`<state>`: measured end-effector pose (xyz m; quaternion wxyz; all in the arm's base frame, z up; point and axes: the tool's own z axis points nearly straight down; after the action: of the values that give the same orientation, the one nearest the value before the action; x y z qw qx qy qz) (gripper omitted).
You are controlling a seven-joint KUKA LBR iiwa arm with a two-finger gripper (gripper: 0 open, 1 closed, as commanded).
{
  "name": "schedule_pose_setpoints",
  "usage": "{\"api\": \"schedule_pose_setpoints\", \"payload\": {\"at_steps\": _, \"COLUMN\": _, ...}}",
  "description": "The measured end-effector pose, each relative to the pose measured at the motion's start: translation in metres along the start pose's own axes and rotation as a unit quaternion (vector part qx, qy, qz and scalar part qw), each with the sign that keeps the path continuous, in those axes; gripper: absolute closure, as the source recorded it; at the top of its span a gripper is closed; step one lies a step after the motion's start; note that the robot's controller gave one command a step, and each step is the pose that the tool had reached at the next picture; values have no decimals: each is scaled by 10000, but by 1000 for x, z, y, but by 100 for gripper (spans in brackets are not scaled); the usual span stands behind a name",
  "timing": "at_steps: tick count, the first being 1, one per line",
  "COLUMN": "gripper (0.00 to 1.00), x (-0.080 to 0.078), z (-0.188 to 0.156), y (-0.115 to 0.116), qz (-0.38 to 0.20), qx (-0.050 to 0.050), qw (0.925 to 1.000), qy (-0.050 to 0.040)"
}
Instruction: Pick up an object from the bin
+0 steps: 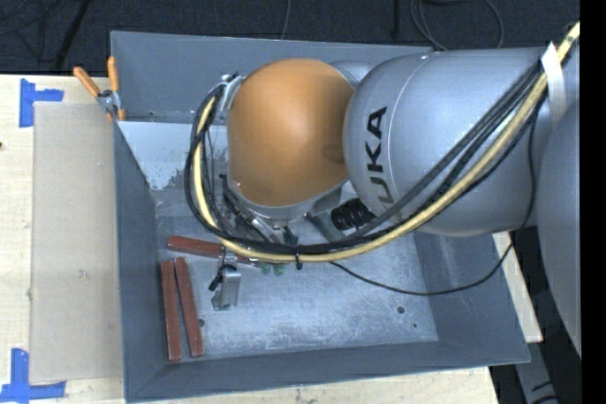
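My gripper (224,287) hangs low over the bin's left floor, under the arm's orange dome; one grey finger points down at the floor. A short reddish-brown wooden stick (195,246) lies just above and left of that finger, its right end running under the wrist cables. Two longer reddish-brown sticks (181,308) lie side by side along the bin's left wall, a little left of the finger. Nothing shows between the fingers.
The big silver arm and its yellow and black cables cover the bin's middle and right. Bare grey floor stretches right of the gripper toward the front wall. The left wall stands close to the two long sticks.
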<state>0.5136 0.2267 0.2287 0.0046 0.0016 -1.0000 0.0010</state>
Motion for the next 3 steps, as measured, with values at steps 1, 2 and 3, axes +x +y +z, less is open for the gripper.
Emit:
{"api": "schedule_pose_setpoints", "payload": {"at_steps": 1, "gripper": 0, "x": 15, "z": 109, "y": -50, "qz": -105, "qx": 14, "qw": 9999, "qy": 8}}
{"api": "schedule_pose_setpoints", "payload": {"at_steps": 2, "gripper": 0, "x": -61, "z": 154, "y": -82, "qz": -167, "qx": -4, "qw": 9998, "qy": -61}}
{"api": "schedule_pose_setpoints", "payload": {"at_steps": 3, "gripper": 100, "x": -59, "z": 152, "y": -80, "qz": -158, "qx": -13, "qw": 9999, "qy": -59}}
